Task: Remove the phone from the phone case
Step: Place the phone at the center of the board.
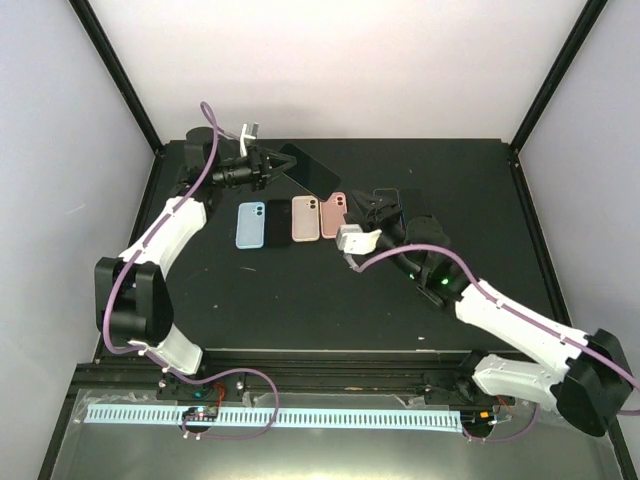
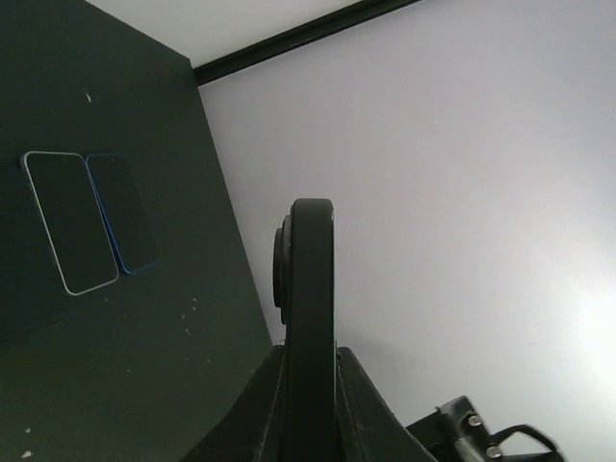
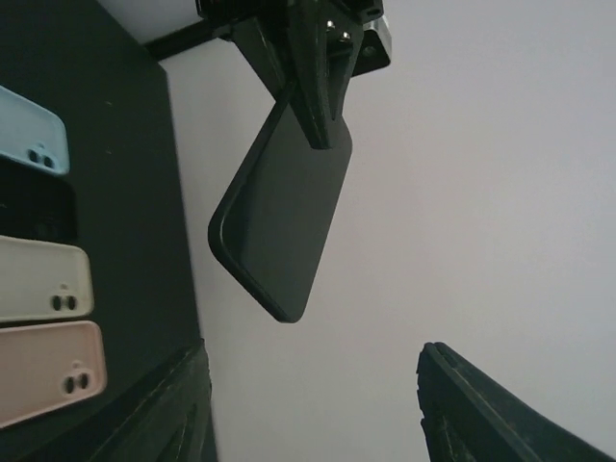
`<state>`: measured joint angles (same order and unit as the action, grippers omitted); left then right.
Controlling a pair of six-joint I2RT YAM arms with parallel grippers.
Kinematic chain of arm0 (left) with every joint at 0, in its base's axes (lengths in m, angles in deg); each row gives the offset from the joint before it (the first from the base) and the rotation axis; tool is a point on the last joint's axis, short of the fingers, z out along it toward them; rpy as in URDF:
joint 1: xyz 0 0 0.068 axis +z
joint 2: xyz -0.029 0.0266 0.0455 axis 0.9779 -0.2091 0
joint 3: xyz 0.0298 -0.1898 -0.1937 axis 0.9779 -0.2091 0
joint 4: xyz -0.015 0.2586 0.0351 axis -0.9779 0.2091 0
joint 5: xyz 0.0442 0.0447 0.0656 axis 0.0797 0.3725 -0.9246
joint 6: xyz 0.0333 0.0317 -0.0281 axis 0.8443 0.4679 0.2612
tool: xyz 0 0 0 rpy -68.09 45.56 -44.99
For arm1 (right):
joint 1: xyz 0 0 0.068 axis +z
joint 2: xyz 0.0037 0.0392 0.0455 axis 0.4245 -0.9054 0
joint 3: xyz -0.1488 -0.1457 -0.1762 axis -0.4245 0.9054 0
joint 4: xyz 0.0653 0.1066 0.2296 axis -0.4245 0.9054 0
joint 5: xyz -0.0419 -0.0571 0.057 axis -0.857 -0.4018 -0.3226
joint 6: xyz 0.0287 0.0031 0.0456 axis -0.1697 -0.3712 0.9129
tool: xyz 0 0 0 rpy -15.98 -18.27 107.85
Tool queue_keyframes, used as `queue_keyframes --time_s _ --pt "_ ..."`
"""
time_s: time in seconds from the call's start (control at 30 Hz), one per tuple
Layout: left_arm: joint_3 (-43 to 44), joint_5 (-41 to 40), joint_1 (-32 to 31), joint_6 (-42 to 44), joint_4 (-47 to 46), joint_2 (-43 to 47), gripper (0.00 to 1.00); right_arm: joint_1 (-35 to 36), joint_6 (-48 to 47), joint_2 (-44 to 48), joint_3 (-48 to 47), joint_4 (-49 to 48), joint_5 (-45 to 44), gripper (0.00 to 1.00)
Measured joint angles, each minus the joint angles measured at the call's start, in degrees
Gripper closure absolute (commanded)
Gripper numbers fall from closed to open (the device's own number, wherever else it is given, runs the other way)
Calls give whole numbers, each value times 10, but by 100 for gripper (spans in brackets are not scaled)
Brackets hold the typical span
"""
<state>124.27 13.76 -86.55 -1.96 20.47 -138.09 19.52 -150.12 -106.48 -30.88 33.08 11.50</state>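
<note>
Watching the black phone case (image 3: 284,226) first: it's up off the tabletop (image 1: 300,300), hanging toward the back left, with one end pinched in the left claw (image 1: 272,166). That claw is clamped tight on it, and from its own wrist camera I see the slab edge-on between the fingers. The screen side of the case faces my right wrist camera, matte and plain, with a raised lip along one long side. I can't tell from here whether the phone sits inside it; the screen side is in view but plain dark.

Right claw (image 3: 313,371) now: jaws wide, nothing between them, pointing up at the free end of the case but well short of touching it.

Below, a row lies flat on the tabletop: a light blue case (image 1: 250,224), a black slab (image 1: 277,222), a beige case (image 1: 305,218) and a pink case (image 1: 333,215), all untouched. Two more dark slabs (image 2: 69,221) lie side by side further off.

My read: I'm at the two-handed stage, with the case lifted and presented and the separation itself not yet done. The next move calls for bringing the right claw onto the free end, then catching a corner of the lip or pressing on the back so the phone pops out. The left grip must hold firm against that pull, and the approach needs to be square, since the case hangs at a tilt.
</note>
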Motion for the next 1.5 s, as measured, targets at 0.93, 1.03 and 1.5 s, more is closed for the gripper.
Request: queue_keyframes --time_s 0.93,1.03,1.5 --pt "43 43 -85 437 164 44 98 -226 442 -139 -423 687 454 32" --pt "54 43 -107 479 184 46 98 -229 443 -172 -451 733 495 34" --pt "89 47 -158 588 233 48 96 -231 431 -227 -496 836 578 92"
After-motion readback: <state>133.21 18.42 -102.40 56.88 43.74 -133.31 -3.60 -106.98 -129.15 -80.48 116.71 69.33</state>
